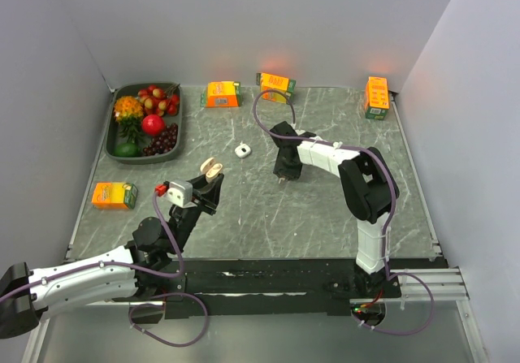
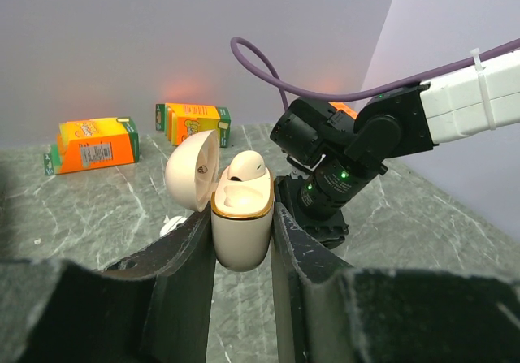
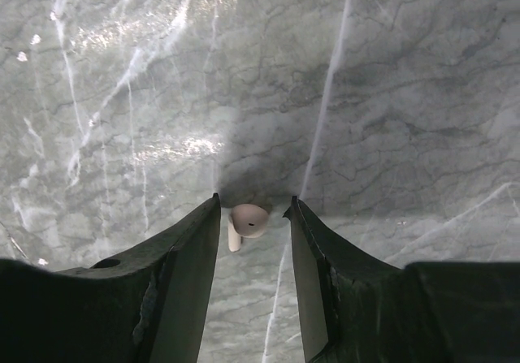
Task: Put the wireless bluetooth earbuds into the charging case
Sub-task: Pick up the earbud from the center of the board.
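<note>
Right pincer hangs straight down over the counter, released, its two fingers standing either side of the loose earbud with a sliver of stone showing on each side, so nothing is gripped yet. That earbud lies flat on the counter. Its round head sits about midway in the gap and its short stem trails back and a little toward the finger on the left of the wrist view. The long axis therefore runs roughly along the channel between the fingers, not across it. A squeeze would likely catch the head on its narrow width, which looks the right way to take it. The stem sits nearer one finger and may twist the piece as the fingers meet.

Left pincer is clenched on the charging case, holding it upright above the counter with the lid thrown back to the left. A seated earbud fills one socket already.

From above, the loose earbud is to the right of the charging case, a fair way off and at about the same depth. The right arm is plainly the nearer one. Once lifted, the earbud must travel leftward to the case and go in stem down beside the seated earbud.
</note>
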Action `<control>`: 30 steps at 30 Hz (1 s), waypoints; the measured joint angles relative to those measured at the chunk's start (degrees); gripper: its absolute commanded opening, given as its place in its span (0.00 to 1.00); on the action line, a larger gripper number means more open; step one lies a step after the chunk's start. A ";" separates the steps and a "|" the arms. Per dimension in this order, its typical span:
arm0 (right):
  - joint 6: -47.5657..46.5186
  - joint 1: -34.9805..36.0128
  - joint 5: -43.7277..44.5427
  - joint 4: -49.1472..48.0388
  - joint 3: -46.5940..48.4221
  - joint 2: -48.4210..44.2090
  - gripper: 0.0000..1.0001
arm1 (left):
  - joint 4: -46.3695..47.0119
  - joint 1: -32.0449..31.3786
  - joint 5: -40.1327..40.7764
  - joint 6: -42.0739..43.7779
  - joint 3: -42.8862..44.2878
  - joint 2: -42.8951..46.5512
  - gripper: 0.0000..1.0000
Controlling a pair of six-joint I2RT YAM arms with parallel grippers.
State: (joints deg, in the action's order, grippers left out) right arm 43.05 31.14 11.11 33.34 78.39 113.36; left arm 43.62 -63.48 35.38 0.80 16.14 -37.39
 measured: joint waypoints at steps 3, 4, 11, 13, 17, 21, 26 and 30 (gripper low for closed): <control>-0.02 0.00 0.22 0.50 -0.09 -0.07 0.48 | 0.00 0.00 -0.07 0.00 0.00 -0.13 0.01; -0.02 0.00 0.24 0.59 -0.20 -0.15 0.47 | 0.00 0.00 -0.09 0.00 0.00 -0.22 0.01; -0.07 0.22 0.42 1.09 -0.98 -0.70 0.41 | 0.00 0.00 -0.22 0.00 0.00 -0.26 0.01; -0.09 0.24 0.46 1.29 -0.98 -0.70 0.36 | -0.07 0.00 -0.22 -0.26 0.00 -0.20 0.01; -0.24 0.22 0.70 1.75 -0.98 -0.70 0.32 | -0.26 0.00 -0.26 -0.96 0.00 0.02 0.01; -0.42 0.22 0.90 1.92 -1.03 -0.70 0.23 | -0.28 0.00 -0.44 -1.29 0.00 0.04 0.01; -0.55 0.22 1.03 1.84 -1.25 -0.90 0.11 | -0.35 0.00 -0.61 -1.68 0.00 0.04 0.01; -0.72 0.37 0.98 2.23 -2.10 -1.99 0.00 | -0.39 0.00 -0.61 -1.70 0.00 0.04 0.01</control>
State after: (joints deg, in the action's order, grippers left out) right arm 42.33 31.51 12.10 35.57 76.29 111.37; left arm 43.22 -63.48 34.76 -0.91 16.14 -37.34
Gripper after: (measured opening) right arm 0.284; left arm 0.337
